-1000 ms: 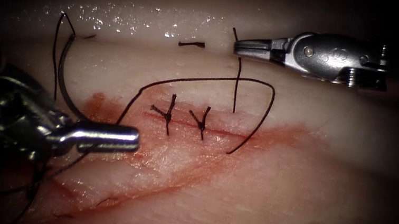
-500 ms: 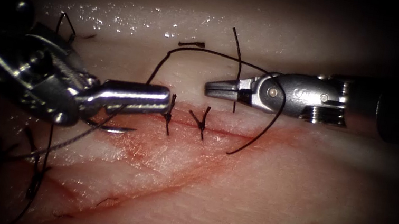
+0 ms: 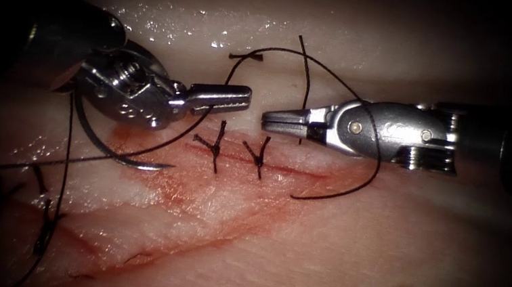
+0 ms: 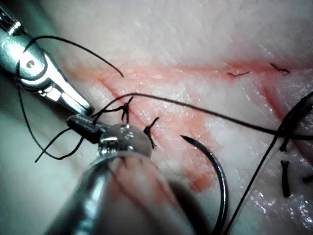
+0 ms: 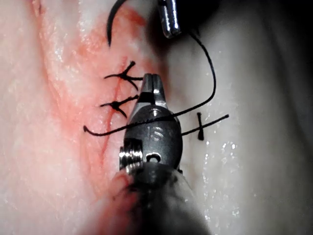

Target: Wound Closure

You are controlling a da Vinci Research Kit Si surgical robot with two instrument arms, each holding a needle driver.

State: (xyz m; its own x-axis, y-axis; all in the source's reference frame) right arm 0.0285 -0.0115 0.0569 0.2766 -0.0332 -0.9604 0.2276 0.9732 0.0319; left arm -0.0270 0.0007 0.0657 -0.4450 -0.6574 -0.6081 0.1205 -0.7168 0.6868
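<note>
Thread looped over right gripper
Left gripper point(image 3: 246, 96) pinches thread point(image 3: 347, 86); right gripper point(image 3: 266, 119) closed, empty; needle point(image 3: 106, 148) loose, left of cut point(image 3: 296, 169).

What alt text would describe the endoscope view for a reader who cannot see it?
Two tools face each other tip to tip above two knotted stitches in the tissue: the left tool holds the thread, which loops over the right tool. The needle lies free, left.

Setting: surgical training bench, lab | Proof: pale pink slab of pork tissue point(image 3: 332, 265) under close endoscope light, dark past its edges | Proof: two knotted black thread stitches point(image 3: 237, 151) closing a red-stained cut point(image 3: 306, 171) | Proof: curved steel needle point(image 3: 108, 144) lying on it
</note>
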